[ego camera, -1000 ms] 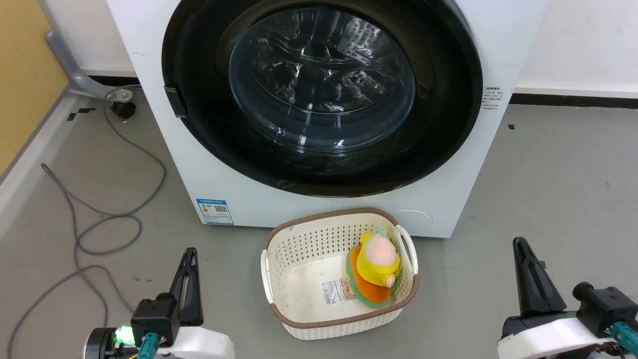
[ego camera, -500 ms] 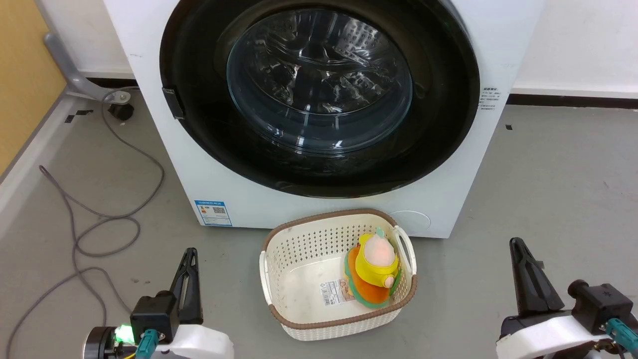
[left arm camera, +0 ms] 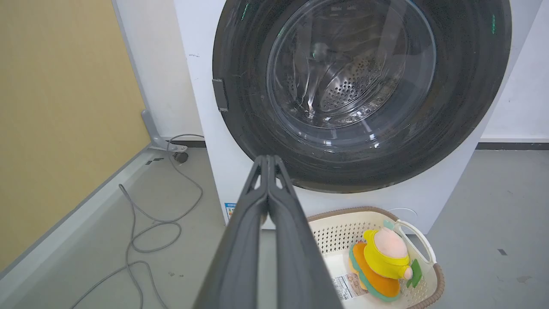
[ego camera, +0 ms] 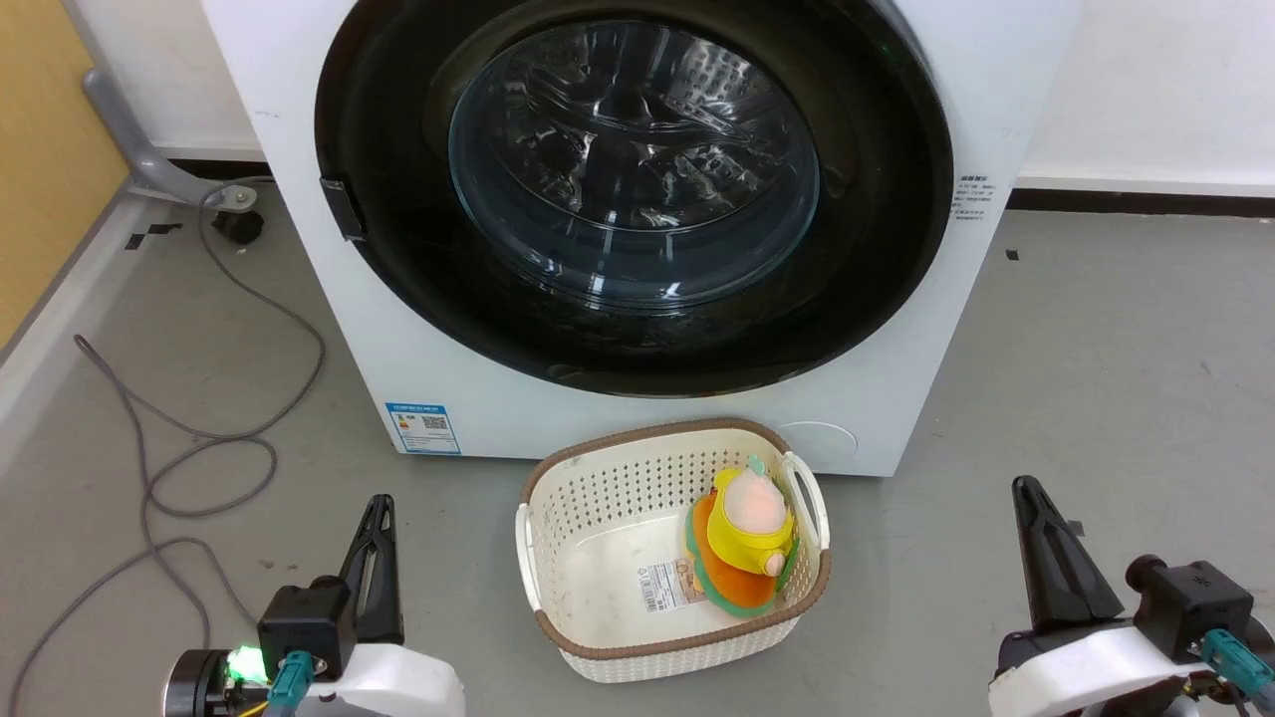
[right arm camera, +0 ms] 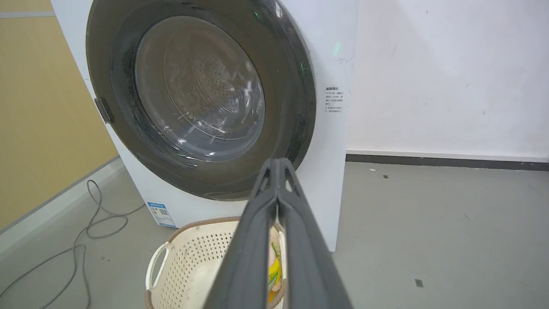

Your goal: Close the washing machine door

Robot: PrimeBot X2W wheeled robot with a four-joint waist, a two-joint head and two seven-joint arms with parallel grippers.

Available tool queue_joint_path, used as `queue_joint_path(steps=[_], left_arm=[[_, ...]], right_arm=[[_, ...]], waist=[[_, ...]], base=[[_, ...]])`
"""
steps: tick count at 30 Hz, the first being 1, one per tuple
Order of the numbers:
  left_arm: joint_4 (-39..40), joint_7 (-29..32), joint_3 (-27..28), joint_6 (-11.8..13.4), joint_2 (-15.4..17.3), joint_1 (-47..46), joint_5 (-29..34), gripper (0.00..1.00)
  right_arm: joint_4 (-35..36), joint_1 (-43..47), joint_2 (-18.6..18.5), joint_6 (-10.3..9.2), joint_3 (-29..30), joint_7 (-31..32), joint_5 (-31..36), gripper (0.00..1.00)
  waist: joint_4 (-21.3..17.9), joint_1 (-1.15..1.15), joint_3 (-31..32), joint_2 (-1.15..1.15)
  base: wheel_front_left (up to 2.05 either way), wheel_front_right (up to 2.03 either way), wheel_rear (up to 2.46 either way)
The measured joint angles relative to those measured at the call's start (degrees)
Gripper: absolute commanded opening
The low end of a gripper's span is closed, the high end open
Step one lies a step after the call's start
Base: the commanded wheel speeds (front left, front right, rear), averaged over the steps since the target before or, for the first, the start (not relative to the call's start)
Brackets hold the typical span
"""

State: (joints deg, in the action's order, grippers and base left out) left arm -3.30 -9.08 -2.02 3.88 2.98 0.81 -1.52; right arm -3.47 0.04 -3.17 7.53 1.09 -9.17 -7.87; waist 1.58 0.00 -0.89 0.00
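The white washing machine (ego camera: 428, 368) (left arm camera: 201, 111) (right arm camera: 330, 141) stands straight ahead. Its washing machine door (ego camera: 877, 229) (left arm camera: 467, 103) (right arm camera: 291, 111), a wide glossy black rim around a bulging clear glass bowl, lies flush against the front, with the steel drum visible through the glass. My left gripper (ego camera: 379, 503) (left arm camera: 268, 158) is shut and empty, low at the left, well short of the machine. My right gripper (ego camera: 1024, 485) (right arm camera: 278, 160) is shut and empty too, low at the right, with floor between it and the machine.
A cream perforated basket (ego camera: 598, 498) (left arm camera: 330, 231) (right arm camera: 184, 253) with a yellow and orange plush toy (ego camera: 745, 538) (left arm camera: 381, 262) stands on the grey floor in front of the machine, between my grippers. A grey cable (ego camera: 199, 438) loops over the floor at the left, beside a yellow wall panel (left arm camera: 64, 107).
The whole head view has shifted slightly, so the camera has moved. The door stays flush on the machine and both grippers stay shut.
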Motion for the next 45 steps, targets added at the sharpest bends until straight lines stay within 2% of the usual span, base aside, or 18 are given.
queue_joint_path(steps=[45], left_arm=[[1.78,5.13,1.05,-2.12,-0.04,-0.03,0.89,0.0]], right_arm=[[1.75,0.0,0.0,0.0,-0.55,5.13,4.39,0.0]], waist=[[-0.92,0.0,0.52,0.0]], base=[[0.0,0.0,0.0]])
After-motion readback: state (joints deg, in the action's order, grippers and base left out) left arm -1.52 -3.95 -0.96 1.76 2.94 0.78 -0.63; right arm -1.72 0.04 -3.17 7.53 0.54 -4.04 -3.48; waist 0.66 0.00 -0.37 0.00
